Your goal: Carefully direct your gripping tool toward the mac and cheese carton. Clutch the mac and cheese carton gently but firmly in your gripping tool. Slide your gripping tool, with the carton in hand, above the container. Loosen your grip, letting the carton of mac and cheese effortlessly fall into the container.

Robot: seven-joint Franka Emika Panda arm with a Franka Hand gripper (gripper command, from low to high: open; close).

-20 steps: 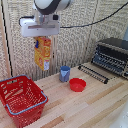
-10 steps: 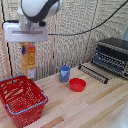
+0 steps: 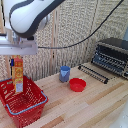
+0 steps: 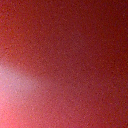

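Wood surface [image 3: 90, 107] carries a red basket [image 3: 31, 106] at the exterior view's left, with a blue cup [image 3: 65, 73], red bowl [image 3: 77, 84] and toaster oven [image 3: 112, 56] further right. Claw [image 3: 16, 56] grips the carton [image 3: 18, 75] by its top, upright, hanging over the basket with its lower end inside the rim. Wrist view is only a red blur.

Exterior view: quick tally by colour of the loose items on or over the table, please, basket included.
Red: 2, the shopping basket and the small bowl
Blue: 1, the cup
Orange and yellow: 1, the mac and cheese carton, hanging under the hand over the basket
Black: 2, the toaster oven and the wire rack in front of it
Total: 6
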